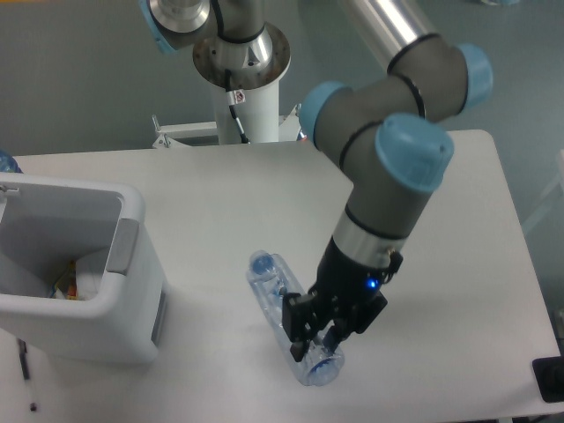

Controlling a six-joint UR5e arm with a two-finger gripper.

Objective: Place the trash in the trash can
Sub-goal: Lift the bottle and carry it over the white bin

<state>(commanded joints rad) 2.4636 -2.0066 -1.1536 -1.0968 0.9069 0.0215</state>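
Observation:
The clear crinkled plastic bottle (280, 304) is held above the white table, blue cap (260, 263) pointing up-left and base toward the front edge. My gripper (314, 342) is over the base end. Its two black fingers (296, 331) stand on either side of the bottle and pinch it. The bottle is already off the table. The white trash can (132, 211) stands at the left, about a bottle length from the cap, and is open at the top. The white paper wrapper cannot be made out.
A small colourful packet (66, 284) lies inside the can. The robot's base post (242, 66) stands at the table's back edge. A blue object (5, 162) shows at the far left, and a black item (550, 379) at the front right corner.

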